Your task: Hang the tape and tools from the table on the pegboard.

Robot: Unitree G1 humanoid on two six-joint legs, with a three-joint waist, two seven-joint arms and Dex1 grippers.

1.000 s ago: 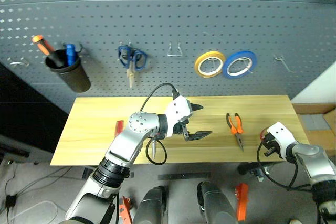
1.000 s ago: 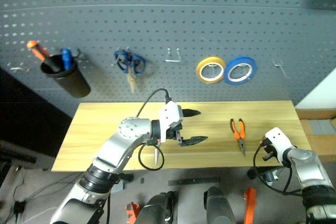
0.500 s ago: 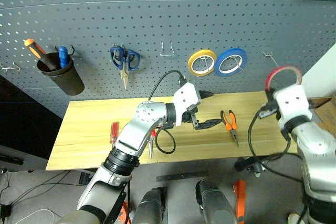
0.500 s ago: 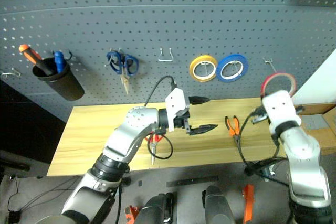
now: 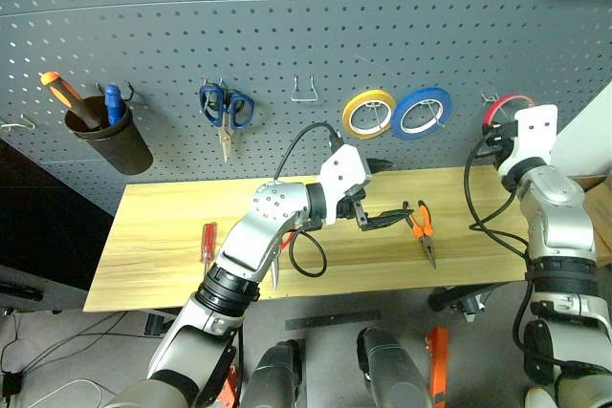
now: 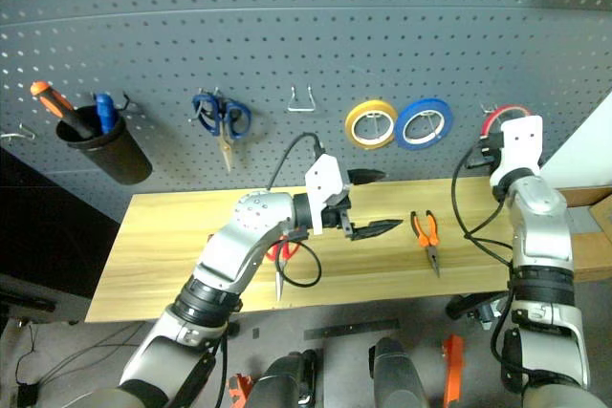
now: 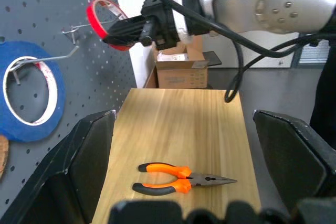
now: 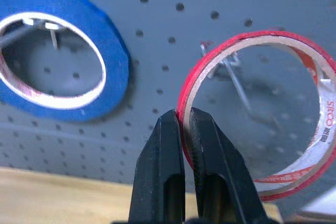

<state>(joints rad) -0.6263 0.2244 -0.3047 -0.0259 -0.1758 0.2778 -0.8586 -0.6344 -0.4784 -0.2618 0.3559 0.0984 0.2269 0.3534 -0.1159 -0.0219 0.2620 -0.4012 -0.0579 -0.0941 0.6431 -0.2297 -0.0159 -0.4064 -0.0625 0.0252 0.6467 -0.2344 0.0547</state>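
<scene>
My right gripper (image 8: pixel 182 116) is shut on the rim of the tape (image 8: pixel 197 72), a thin red ring, and holds it up against the pegboard (image 5: pixel 287 35). A metal hook (image 8: pixel 231 72) shows through the ring; I cannot tell whether the ring rests on it. Over the middle of the table (image 5: pixel 163 236) my left gripper (image 5: pixel 387 193) hangs open and empty. Pliers with orange handles (image 5: pixel 419 226) lie just to its right. A red-handled screwdriver (image 5: pixel 207 236) lies at the left. Scissors with red loops (image 6: pixel 283 251) lie partly under my left arm.
On the pegboard hang a black cup (image 5: pixel 110 136) with tools in it, blue scissors (image 5: pixel 227 107), a bare wire hook (image 5: pixel 306 93), a yellow roll (image 5: pixel 368 114) and a blue roll (image 5: pixel 421 112) beside the red ring. A cardboard box (image 7: pixel 181 69) stands past the table's right end.
My right gripper has risen from beside the table's right end up to the pegboard's right hook, carrying the red tape. The left gripper has stayed open over the table.
</scene>
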